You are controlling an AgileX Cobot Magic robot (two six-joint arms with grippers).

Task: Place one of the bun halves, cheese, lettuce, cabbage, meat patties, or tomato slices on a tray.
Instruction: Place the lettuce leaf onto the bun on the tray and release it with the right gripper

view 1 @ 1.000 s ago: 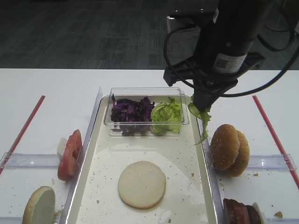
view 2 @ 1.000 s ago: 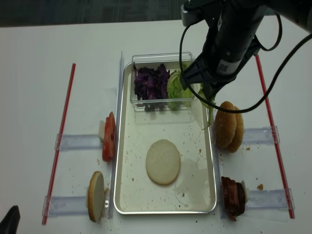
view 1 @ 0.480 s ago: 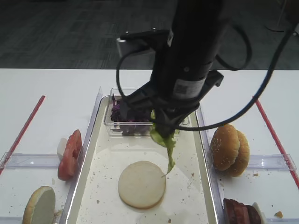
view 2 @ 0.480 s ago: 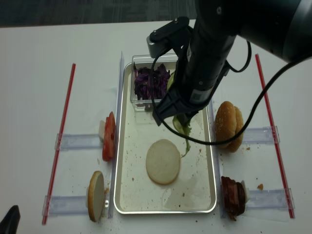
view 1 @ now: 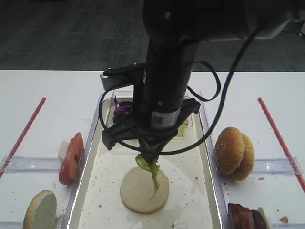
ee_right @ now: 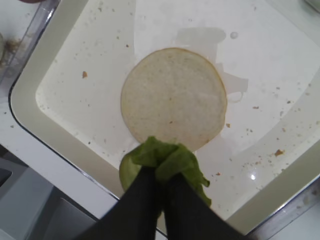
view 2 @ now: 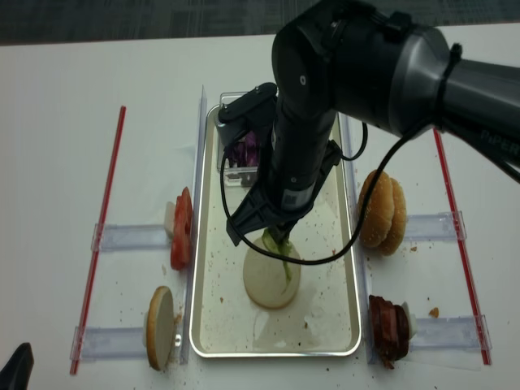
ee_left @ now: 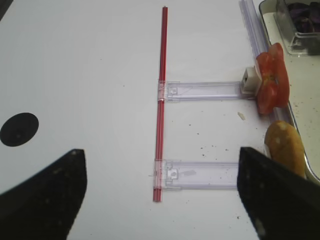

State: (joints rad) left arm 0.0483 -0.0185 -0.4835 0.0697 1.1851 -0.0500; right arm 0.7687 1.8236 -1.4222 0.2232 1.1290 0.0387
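Nearest to us in the exterior high view, low in the frame, we see the bun half (view 1: 144,189) lying cut face up on the tray (view 1: 198,191). Just above it we hold the lettuce (view 1: 151,168): the right gripper (ee_right: 161,186) has its jaws pinched shut on the leaf, which hangs from them with its tip trailing down over the pale face of the bun. In the right wrist view the green bunch sits at the bottom centre of the frame, over the near rim of the bun rather than its middle.

So we judge the step in hand to be the carry-over of the lettuce, with the release not yet made. The next move, as we read it, calls for lowering a little more, centring over the bun, then parting the jaws so the leaf drops flat.

Further up the frame, behind the arm, the clear tub (view 1: 119,98) with the cabbage (view 1: 122,107) peeks out. At mid right stand more bun halves (view 1: 233,152); at mid left, the tomato slices (view 1: 70,157).

The left gripper (ee_left: 160,200) hangs over bare tabletop (ee_left: 90,75), its jaws spread wide and holding nothing.
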